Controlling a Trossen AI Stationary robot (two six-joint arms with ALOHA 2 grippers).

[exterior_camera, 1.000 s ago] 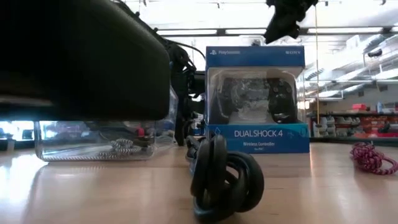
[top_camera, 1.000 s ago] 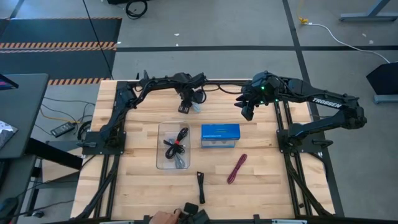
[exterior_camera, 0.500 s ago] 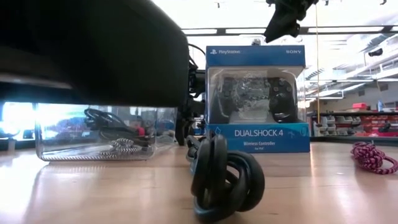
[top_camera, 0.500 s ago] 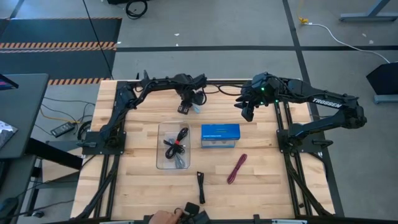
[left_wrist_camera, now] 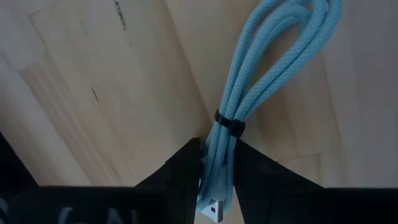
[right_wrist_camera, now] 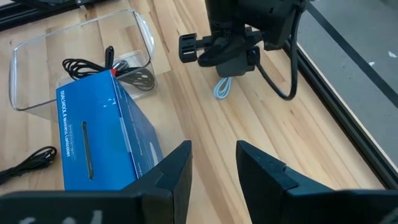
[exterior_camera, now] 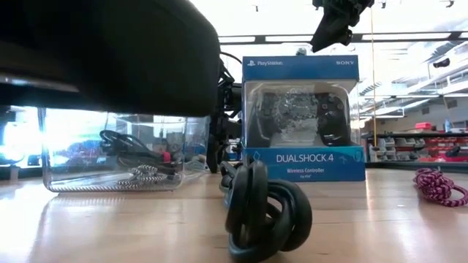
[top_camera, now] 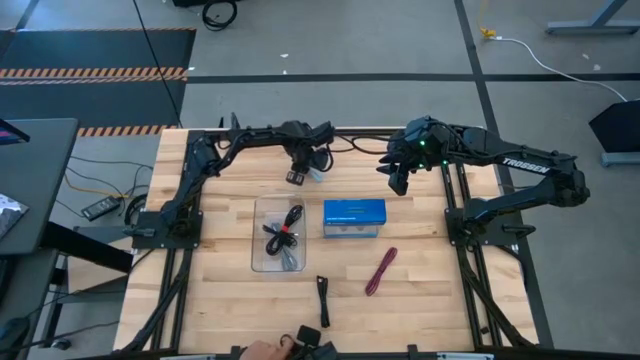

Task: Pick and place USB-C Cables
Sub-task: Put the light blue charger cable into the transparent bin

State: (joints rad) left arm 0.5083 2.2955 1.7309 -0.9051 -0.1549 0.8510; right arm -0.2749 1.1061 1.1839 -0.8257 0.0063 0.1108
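Observation:
My left gripper (top_camera: pixel 298 172) is near the table's far edge, shut on the light blue cable (left_wrist_camera: pixel 249 81), which also shows in the right wrist view (right_wrist_camera: pixel 222 88). My right gripper (right_wrist_camera: pixel 213 146) hovers open above the table's far right part (top_camera: pixel 398 180), beyond the blue box (top_camera: pixel 354 218). The clear tray (top_camera: pixel 262 240) holds dark cable bundles, one with red (top_camera: pixel 283 232). One black cable (exterior_camera: pixel 267 212) lies near the table's near edge. The maroon-pink cable (top_camera: pixel 381 270) lies to its right. My left gripper pinches the light blue cable between its two fingers (left_wrist_camera: pixel 180 177) at the plug end (left_wrist_camera: pixel 214 202), just behind the black tie (left_wrist_camera: pixel 230 123). The fingers point down and lie along the bundle. The looped end (right_wrist_camera: pixel 221 92) lies on the table.
The blue box stands upright right of the tray (exterior_camera: pixel 117 157). A hand with a dark object (top_camera: pixel 300 347) is at the table's near edge, and a large dark shape (exterior_camera: pixel 102 58) blocks the low view's left. Bare wood lies right of the box.
The dark shape close to the low camera has shifted up, uncovering more of the tray behind it. Both arms have stayed about where they were.

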